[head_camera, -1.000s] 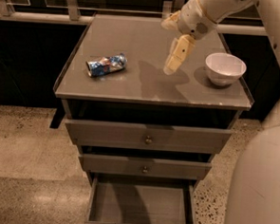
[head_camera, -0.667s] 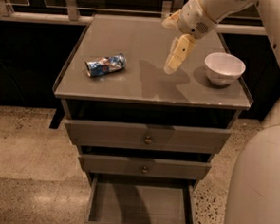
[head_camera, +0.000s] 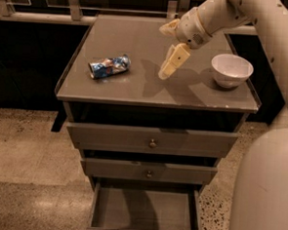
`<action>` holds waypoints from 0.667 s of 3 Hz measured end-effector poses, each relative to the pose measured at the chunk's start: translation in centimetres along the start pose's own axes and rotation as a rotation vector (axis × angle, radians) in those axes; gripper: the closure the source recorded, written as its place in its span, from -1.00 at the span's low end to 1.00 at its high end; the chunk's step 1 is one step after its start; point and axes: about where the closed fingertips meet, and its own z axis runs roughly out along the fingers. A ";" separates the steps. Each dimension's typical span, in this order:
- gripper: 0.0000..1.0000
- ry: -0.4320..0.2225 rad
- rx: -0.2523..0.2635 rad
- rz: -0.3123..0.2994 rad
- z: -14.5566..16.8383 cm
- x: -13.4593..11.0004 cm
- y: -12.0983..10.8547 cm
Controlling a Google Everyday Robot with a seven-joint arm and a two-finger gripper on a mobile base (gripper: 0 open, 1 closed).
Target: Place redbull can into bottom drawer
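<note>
The grey cabinet (head_camera: 138,43) fills most of the view, with its bottom drawer (head_camera: 145,210) pulled out. The gripper (head_camera: 169,65) hangs over the middle of the top, and it's open. A white bowl (head_camera: 231,69) sits at right. The redbull can (head_camera: 109,67) lies on its side at left, well apart from the gripper.

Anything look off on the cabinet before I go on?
The redbull can lies on its side, crumpled, on the left of the cabinet top. The pincer hangs right of it, apart. The bottom drawer stands open.
</note>
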 end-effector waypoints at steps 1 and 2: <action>-1.00 -0.069 -0.026 -0.008 3.4 -0.5 -1.3; -1.00 -0.110 -0.052 -0.013 6.0 -1.1 -2.1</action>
